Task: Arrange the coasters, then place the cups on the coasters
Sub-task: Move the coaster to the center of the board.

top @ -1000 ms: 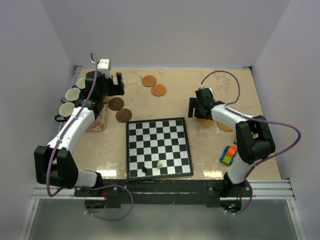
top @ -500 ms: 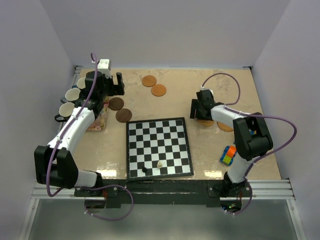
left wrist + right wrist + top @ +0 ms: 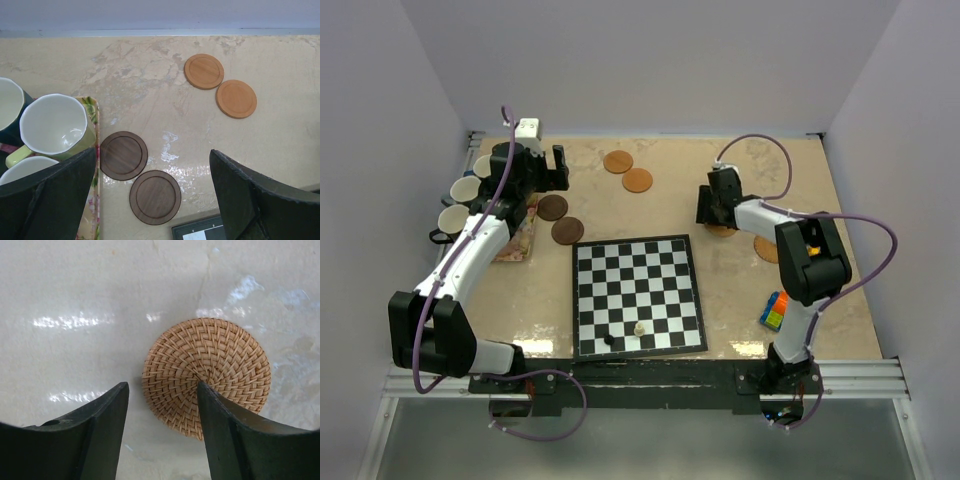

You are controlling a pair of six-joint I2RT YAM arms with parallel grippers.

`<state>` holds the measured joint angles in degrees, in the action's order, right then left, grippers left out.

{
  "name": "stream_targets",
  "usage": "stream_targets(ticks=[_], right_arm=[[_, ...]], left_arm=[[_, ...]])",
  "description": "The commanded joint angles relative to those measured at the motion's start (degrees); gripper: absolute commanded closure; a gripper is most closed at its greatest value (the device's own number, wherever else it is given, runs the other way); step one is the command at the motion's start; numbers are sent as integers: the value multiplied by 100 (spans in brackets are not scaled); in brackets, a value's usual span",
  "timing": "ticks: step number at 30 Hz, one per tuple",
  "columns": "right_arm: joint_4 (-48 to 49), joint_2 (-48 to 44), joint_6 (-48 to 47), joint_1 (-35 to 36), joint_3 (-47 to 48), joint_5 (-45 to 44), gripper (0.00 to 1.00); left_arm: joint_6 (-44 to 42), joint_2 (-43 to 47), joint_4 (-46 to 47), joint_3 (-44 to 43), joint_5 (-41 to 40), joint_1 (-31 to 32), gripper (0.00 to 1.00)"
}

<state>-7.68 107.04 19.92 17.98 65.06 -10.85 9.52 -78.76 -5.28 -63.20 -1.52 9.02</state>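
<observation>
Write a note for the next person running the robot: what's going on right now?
Left gripper: open, empty, in the air by the cups.
Right gripper: open, straddling a woven coaster's edge.
Cups sit bunched on the mat, far left.
Coasters lie in pairs: dark coasters, light coasters, woven.
Done: no cup is on a coaster.
Left: arrange coasters, then set cups on them.

- Robotics lab test cell: white-and-black left arm (image 3: 470, 250) and right arm (image 3: 775, 222) stand bolted to a metal rail (image 3: 865, 378).
- Plain pale walls (image 3: 650, 60) box in three sides.
- A beige marbled tabletop (image 3: 75, 290) spreads beyond the dark fingers (image 3: 95, 435); purple cables (image 3: 757, 138) loop off both arms.
</observation>
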Motion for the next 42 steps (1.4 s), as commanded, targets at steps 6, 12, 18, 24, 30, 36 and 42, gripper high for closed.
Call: stream_targets(ticks=[6,12,18,24,30,36,42], right_arm=[[-242,967,126,803,815,558,40],[-321,1169,205,1146,1044,672,41],[-295,1239,170,1348,1140,813,41],[-304,1415,143,1542,1457,944,42],[-427,1688,100,1805,1826,980,43],[-523,1864,108,2025,2107,989,44],[-603,1952,143,2201,2327,1050,44]], left_arm=[[68,89,176,-52,-24,4,0],[50,80,168,-52,-42,4,0],[50,89,176,-52,-24,4,0],[50,98,168,-52,-41,4,0],[50,80,176,-52,-41,4,0],[50,80,176,-52,-50,4,0],[41,80,176,-52,-42,4,0]])
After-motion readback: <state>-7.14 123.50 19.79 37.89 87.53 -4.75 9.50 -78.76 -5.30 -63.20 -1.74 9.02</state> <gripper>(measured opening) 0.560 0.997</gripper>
